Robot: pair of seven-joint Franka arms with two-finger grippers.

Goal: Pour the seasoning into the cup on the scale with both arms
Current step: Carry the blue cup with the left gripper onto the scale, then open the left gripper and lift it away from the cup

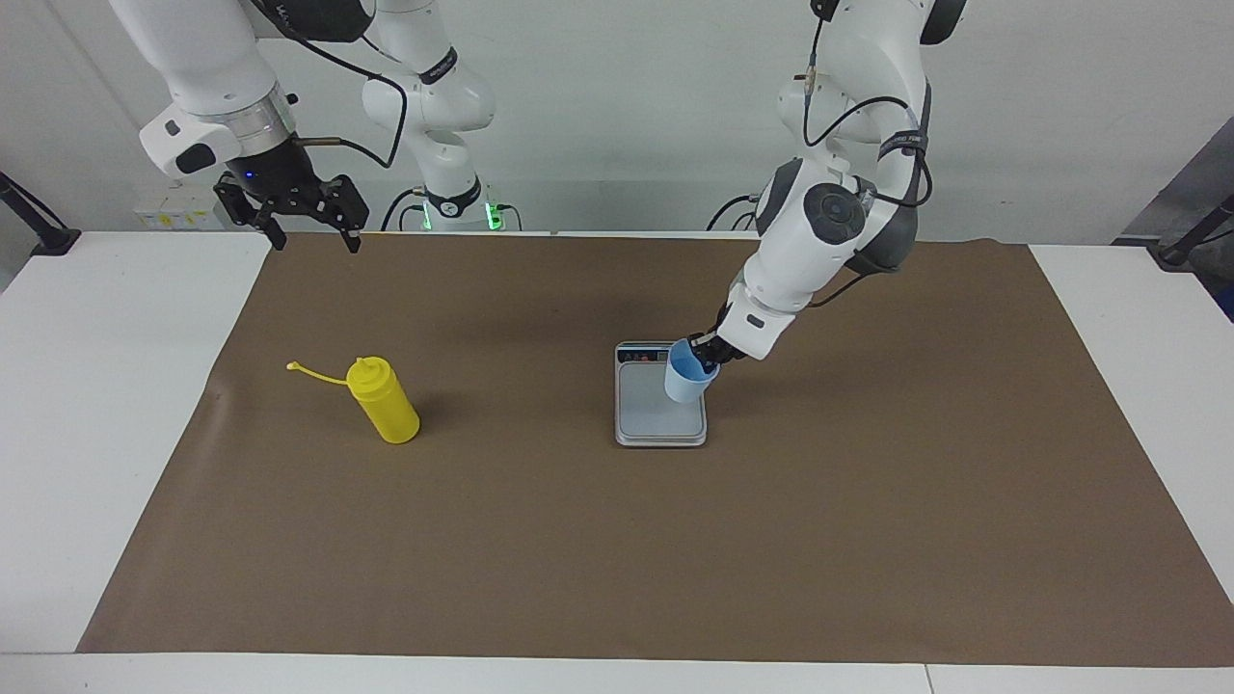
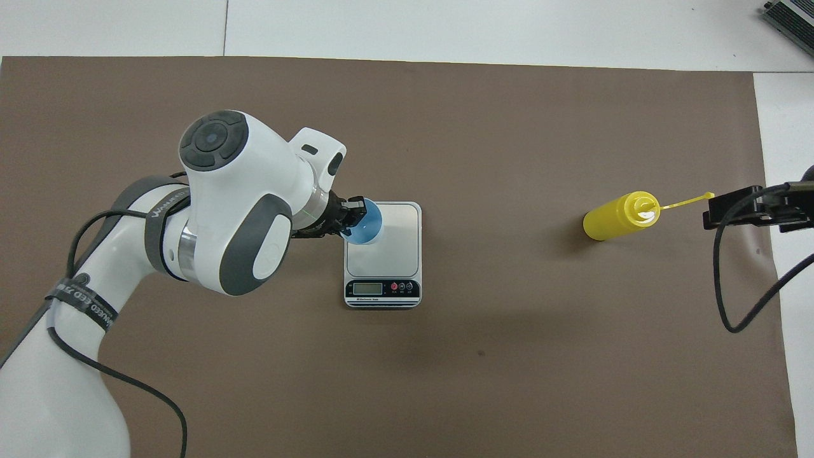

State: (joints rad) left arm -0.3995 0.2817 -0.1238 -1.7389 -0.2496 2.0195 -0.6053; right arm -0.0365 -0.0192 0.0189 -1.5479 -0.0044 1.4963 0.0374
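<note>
My left gripper point(image 1: 709, 364) is shut on the rim of the light blue cup point(image 1: 685, 384), one finger inside it. It holds the cup point(image 2: 365, 229), tilted, over the edge of the silver-grey scale point(image 1: 660, 422) toward the left arm's end. I cannot tell whether the cup touches the weighing plate point(image 2: 397, 232). The yellow seasoning bottle point(image 1: 384, 400) stands toward the right arm's end, its cap strap point(image 1: 313, 371) sticking out sideways. The right gripper point(image 1: 316, 241) hangs open and empty in the air by the mat's robot-side corner. In the overhead view the right gripper point(image 2: 715, 210) shows beside the bottle point(image 2: 613, 216).
A brown paper mat point(image 1: 617, 559) covers most of the white table point(image 1: 106, 405). The scale's display strip point(image 2: 381, 289) faces the robots. A black cable point(image 2: 738, 318) loops from the right arm over the mat's end.
</note>
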